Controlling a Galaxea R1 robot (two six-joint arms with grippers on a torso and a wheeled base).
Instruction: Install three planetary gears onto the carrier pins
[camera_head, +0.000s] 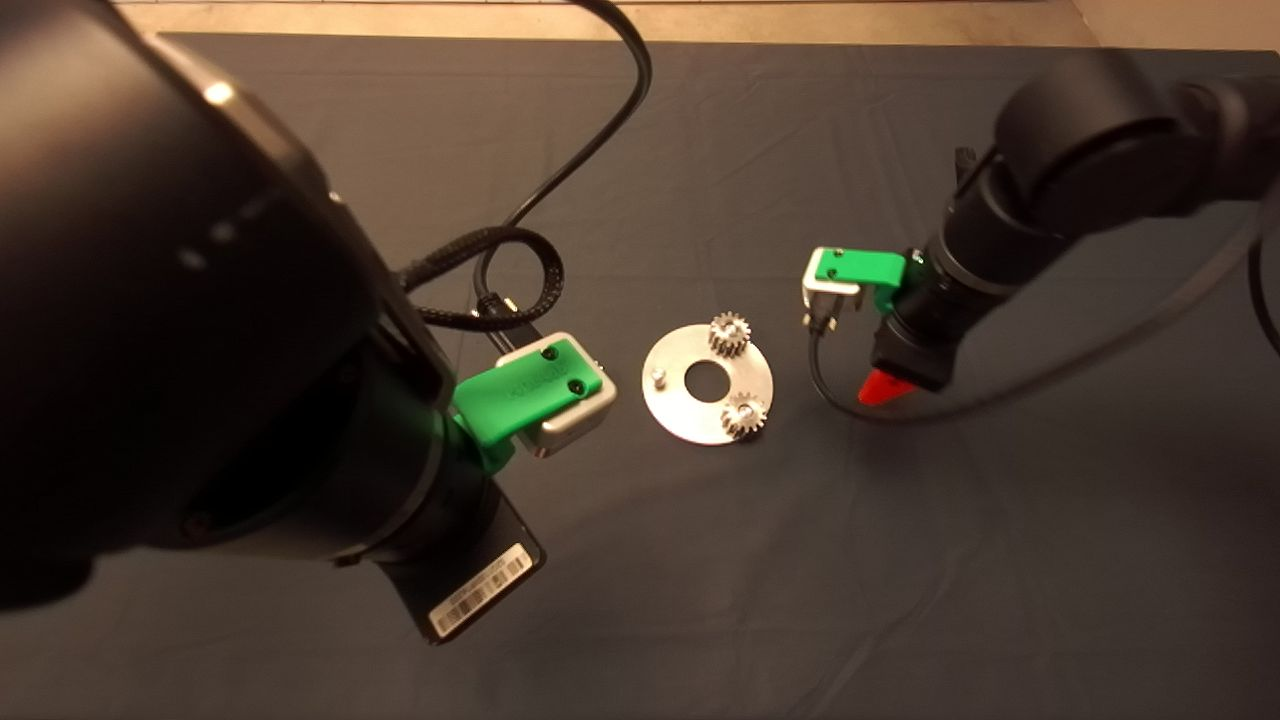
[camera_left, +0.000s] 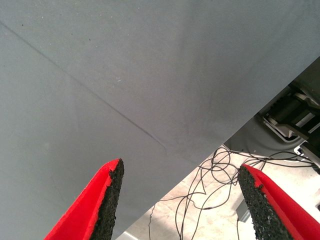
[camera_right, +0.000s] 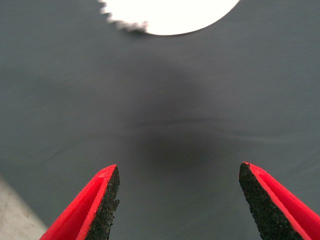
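From overhead I see two planetary gears (camera_head: 730, 335) seated on the disc (camera_head: 668, 400) mid-mat, one carrier pin (camera_head: 657, 377) bare. My left gripper (camera_left: 177, 200) hangs fingers spread over the mat. My right gripper (camera_right: 177, 197) is spread, empty, beside the disc.

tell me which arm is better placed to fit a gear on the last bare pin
Left, probably. The bare pin stands on the disc's side facing the left gripper, open. The right gripper, open too, is beyond the two mounted gears. No third gear shows.
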